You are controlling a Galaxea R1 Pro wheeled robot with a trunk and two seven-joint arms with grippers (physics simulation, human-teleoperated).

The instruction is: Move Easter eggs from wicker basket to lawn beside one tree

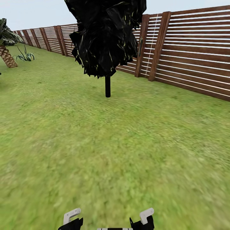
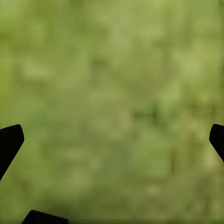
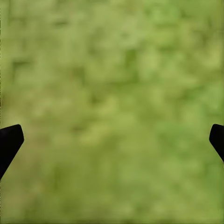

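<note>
Both grippers sit at the near edge of the head view: the left gripper [image 2: 112, 140] and the right gripper [image 3: 112, 137] each look straight down at blurred grass in their wrist views, with dark fingertips [image 2: 10, 140] far apart at the picture's two sides and nothing between them, so both are spread wide and empty. White brackets of the two arms show low over the lawn [image 1: 95, 153], the left arm [image 1: 72, 218] beside the right arm [image 1: 143, 218]. Green grass stretches away from them. Farther off, slightly left of centre, stands a dark thin-trunked tree [image 1: 107, 86] with black foliage. Behind it a brown slatted fence [image 1: 191, 57] runs from far left to near right. At far left a scaly-trunked palm [image 1: 7, 56] rises with a spiky green plant [image 1: 25, 56] just to its right.
</note>
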